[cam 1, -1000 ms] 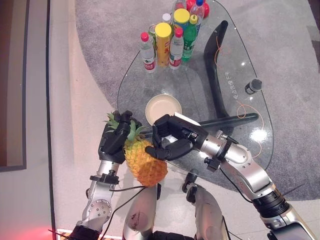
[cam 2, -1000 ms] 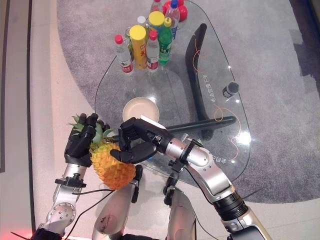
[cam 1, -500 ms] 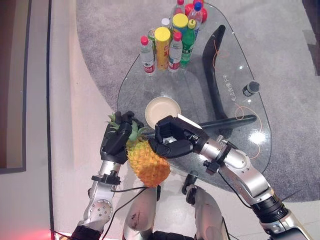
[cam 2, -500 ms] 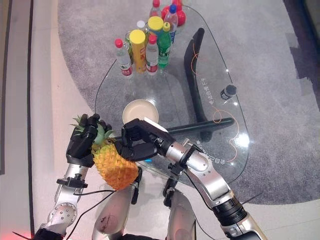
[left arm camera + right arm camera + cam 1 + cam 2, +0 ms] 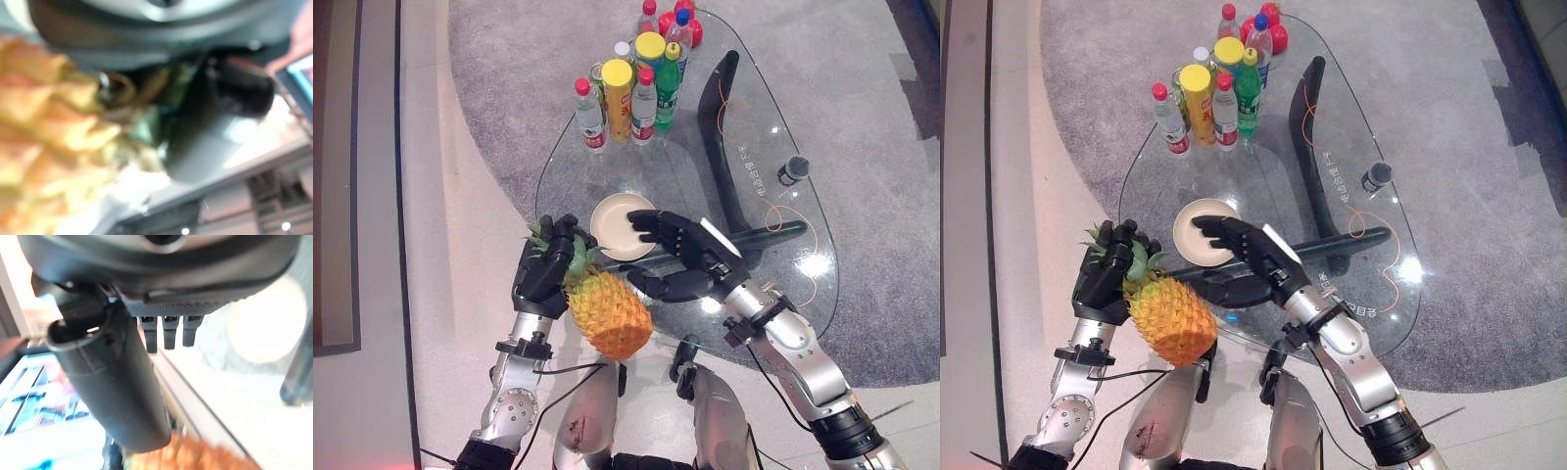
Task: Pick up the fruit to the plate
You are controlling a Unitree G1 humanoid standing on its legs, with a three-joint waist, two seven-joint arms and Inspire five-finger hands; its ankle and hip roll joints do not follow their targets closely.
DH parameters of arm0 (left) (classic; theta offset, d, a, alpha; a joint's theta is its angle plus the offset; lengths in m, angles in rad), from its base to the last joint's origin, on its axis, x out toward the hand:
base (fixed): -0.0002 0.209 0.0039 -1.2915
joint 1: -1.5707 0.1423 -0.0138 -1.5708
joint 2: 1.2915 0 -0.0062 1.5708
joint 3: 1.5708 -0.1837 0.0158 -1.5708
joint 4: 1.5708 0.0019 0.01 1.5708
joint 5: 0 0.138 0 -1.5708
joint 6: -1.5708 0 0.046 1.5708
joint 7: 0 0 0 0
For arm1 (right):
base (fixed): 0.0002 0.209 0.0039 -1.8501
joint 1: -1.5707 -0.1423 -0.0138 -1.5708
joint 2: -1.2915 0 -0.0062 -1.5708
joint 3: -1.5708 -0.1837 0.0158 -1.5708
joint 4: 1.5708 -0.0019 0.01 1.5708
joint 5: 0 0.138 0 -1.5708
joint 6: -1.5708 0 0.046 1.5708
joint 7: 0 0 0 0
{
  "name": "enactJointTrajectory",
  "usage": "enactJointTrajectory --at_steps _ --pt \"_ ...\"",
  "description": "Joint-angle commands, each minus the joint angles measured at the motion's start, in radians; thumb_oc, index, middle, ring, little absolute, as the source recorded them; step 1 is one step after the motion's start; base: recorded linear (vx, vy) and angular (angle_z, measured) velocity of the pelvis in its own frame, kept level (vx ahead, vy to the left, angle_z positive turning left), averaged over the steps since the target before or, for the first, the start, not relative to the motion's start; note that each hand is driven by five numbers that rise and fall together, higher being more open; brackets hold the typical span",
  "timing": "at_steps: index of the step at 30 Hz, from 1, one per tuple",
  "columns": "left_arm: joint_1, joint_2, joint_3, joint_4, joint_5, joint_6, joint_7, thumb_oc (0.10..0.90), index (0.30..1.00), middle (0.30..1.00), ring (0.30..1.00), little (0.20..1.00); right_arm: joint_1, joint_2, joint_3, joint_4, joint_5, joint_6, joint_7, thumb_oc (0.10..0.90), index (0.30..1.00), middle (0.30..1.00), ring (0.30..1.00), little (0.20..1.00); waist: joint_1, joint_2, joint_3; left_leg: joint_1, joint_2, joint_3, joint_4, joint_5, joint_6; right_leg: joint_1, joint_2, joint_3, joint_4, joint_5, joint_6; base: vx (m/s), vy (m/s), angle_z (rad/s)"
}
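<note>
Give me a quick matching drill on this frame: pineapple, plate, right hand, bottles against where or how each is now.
Things:
1 pineapple
2 plate
3 right hand
4 bottles

States:
A clustered at the glass table's far end
B open, fingers over the plate's edge
C gripped by the left hand at its crown, off the table's near edge
D on the table, holding nothing

Pairs: 1-C, 2-D, 3-B, 4-A

2 silver-grey arms with black jointed cuffs end in a dark left hand [image 5: 544,273] and a dark right hand [image 5: 690,257]; the fingers [image 5: 165,331] show ribbed black tips.
</note>
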Motion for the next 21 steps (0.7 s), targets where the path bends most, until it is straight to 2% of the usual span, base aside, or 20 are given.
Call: enactJointTrajectory --at_steps 1,12,15,18,21 --pt "-0.046 -0.03 0.077 -0.234 0.002 -0.045 -0.092 0.1 0.3 0.3 0.3 0.2 -0.037 -0.018 -0.053 -0.147 0.008 -0.132 -0.031 0.8 0.9 0.9 0.9 0.9 -0.03 0.026 -0.032 0.025 -0.081 -0.007 0.057 -0.091 0.06 0.068 0.05 -0.029 0.044 0.027 0.045 0.03 0.011 -0.01" --pt "-0.014 -0.027 0.109 -0.224 0.039 -0.039 -0.097 0.1 0.3 0.3 0.3 0.2 0.03 -0.008 -0.113 -0.13 0.017 -0.147 -0.081 0.8 0.9 0.9 0.9 0.9 -0.044 0.026 -0.044 0.054 -0.075 0.0 0.054 -0.1 0.058 0.091 0.048 -0.028 0.046 0.023 0.054 0.03 0.003 0.0" --pt "-0.007 -0.012 0.121 -0.218 0.166 -0.102 -0.032 0.1 0.3 0.3 0.3 0.2 0.052 -0.015 -0.115 -0.124 0.026 -0.123 -0.085 0.8 0.9 0.9 0.9 0.9 -0.047 0.027 -0.05 0.057 -0.072 0.007 0.058 -0.102 0.054 0.095 0.046 -0.03 0.049 0.015 0.054 0.05 0.013 0.0" --pt "-0.006 0.009 0.131 -0.2 0.328 -0.182 0.079 0.1 0.3 0.3 0.3 0.2 0.077 -0.022 -0.106 -0.112 0.029 -0.087 -0.08 0.8 0.9 0.9 0.9 0.9 -0.053 0.029 -0.054 0.063 -0.072 0.009 0.058 -0.099 0.049 0.1 0.049 -0.027 0.05 0.007 0.051 0.06 0.028 0.0" --pt "-0.012 0.029 0.142 -0.176 0.442 -0.222 0.151 0.1 0.3 0.3 0.3 0.2 0.095 -0.027 -0.092 -0.085 0.043 -0.065 -0.073 0.8 0.9 0.9 0.9 0.9 -0.057 0.03 -0.057 0.066 -0.072 0.012 0.06 -0.098 0.046 0.101 0.048 -0.025 0.056 0.0 0.051 0.06 0.025 0.0"
